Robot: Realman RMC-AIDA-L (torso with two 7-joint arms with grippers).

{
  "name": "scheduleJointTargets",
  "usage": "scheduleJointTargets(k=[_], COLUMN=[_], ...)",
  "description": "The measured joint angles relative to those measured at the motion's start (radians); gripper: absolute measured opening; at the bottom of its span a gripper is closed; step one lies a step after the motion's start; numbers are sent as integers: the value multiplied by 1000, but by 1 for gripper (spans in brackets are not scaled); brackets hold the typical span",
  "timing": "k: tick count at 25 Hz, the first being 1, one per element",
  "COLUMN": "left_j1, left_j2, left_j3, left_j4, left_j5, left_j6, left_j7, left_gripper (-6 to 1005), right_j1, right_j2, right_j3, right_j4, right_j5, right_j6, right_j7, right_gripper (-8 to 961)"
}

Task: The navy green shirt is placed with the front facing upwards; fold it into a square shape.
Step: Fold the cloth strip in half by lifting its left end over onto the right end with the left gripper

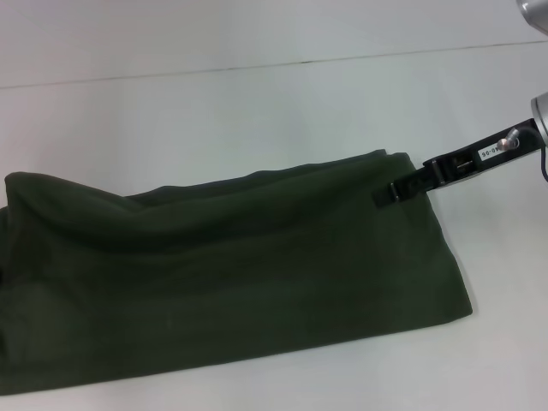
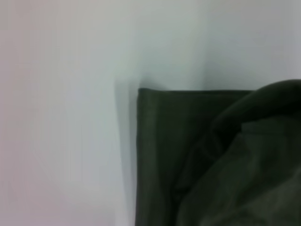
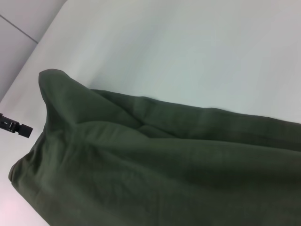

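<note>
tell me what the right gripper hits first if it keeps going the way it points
The right gripper points from the right toward the left, and its tip already sits at the far right corner of the shirt. Going straight on, it would likely run into the raised fold of cloth there, though depth is unclear.

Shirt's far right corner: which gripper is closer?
Right. The right gripper is at the navy green shirt's far right corner, fingertips on the edge. The left gripper is not visible in the head view; its wrist camera sees another shirt corner.
</note>
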Motion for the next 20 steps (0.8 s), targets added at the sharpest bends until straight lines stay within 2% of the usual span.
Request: scheduleJointTargets(k=[20], left_j1=[4], left_j2=[-10], left_j3=[54], left_j4=[25], left_j5=[-1], left_j6=[-110], left_j7=[3], left_gripper=[709], right_j1=[-4], right_j2=[4], right_j3=[8], right_j4=[9], right_j5=[0], right_j6=[25], right_j7=[5], right_gripper=[659])
